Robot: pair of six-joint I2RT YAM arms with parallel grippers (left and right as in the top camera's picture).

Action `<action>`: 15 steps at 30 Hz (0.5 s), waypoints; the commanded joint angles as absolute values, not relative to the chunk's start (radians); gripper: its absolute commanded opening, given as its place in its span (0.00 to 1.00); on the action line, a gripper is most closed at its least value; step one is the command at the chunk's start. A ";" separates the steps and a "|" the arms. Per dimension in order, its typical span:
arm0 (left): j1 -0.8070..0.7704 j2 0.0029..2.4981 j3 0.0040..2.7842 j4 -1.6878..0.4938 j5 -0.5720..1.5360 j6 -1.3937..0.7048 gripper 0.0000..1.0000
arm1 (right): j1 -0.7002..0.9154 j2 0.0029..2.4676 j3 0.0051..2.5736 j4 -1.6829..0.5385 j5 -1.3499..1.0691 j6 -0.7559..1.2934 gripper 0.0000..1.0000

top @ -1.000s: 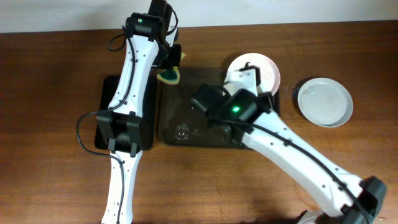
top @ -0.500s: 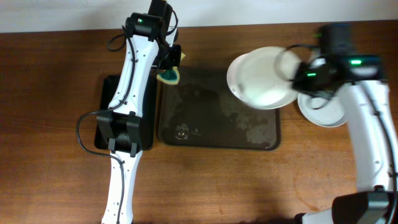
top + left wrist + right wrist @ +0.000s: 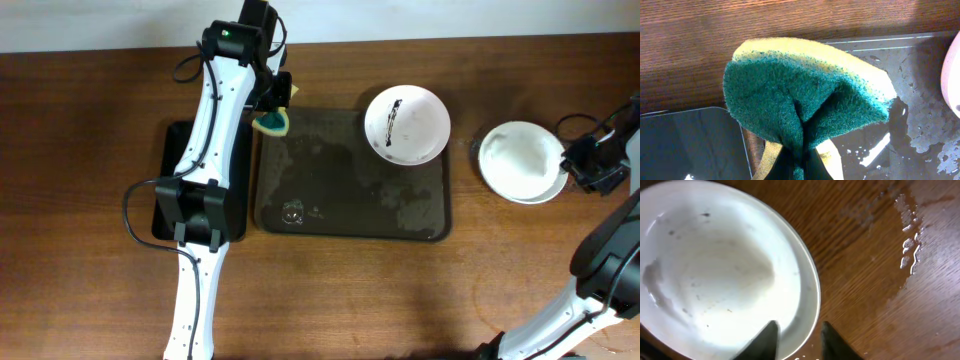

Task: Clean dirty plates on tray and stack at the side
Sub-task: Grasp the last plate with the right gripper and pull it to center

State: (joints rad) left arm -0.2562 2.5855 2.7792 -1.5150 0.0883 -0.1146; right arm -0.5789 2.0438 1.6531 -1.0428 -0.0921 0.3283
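Note:
One white plate (image 3: 407, 125) with a dark smear lies on the back right corner of the dark brown tray (image 3: 350, 200). Two plain white plates (image 3: 520, 162) are stacked on the table right of the tray. My right gripper (image 3: 583, 166) is at the stack's right edge. In the right wrist view its fingers (image 3: 799, 330) are open and straddle the top plate's (image 3: 715, 280) rim. My left gripper (image 3: 272, 105) is shut on a green and yellow sponge (image 3: 272, 123) over the tray's back left corner. The folded sponge (image 3: 805, 90) fills the left wrist view above the fingers (image 3: 800, 155).
A smaller black tray (image 3: 170, 180) lies left of the brown tray, under the left arm. The brown tray is wet, with water patches (image 3: 410, 210). Water drops (image 3: 910, 245) lie on the wooden table beside the stack.
My right arm carried a clean plate from the tray to the right and set it on the plate at the side. The smeared plate on the tray is uncovered. The left arm has not moved.

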 commanded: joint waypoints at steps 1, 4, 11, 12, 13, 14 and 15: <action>-0.260 2.592 2.799 -1.513 0.081 -0.127 0.00 | -0.537 2.020 1.759 -1.115 -0.159 0.235 0.36; -0.260 2.592 2.799 -1.512 0.081 -0.126 0.00 | -0.404 2.004 1.859 -1.190 -0.308 0.187 0.36; -0.260 2.592 2.799 -1.512 0.081 -0.126 0.00 | -0.056 2.016 1.658 -0.946 -0.064 0.417 0.34; -0.260 2.592 2.799 -1.511 0.081 -0.126 0.00 | -0.034 2.028 1.622 -0.909 -0.040 0.448 0.30; -0.260 2.592 2.799 -1.511 0.081 -0.126 0.00 | -0.027 2.035 1.607 -0.896 -0.038 0.455 0.28; -0.260 2.592 2.799 -1.511 0.081 -0.126 0.00 | -0.017 2.048 1.585 -0.873 -0.038 0.454 0.28; -0.260 2.592 2.799 -1.512 0.081 -0.126 0.00 | -0.006 2.064 1.551 -0.834 -0.040 0.454 0.28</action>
State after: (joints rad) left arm -0.2562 2.5855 2.7792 -1.5139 0.0883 -0.1146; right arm -0.0242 2.0342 1.6016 -0.8787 -0.0788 0.4202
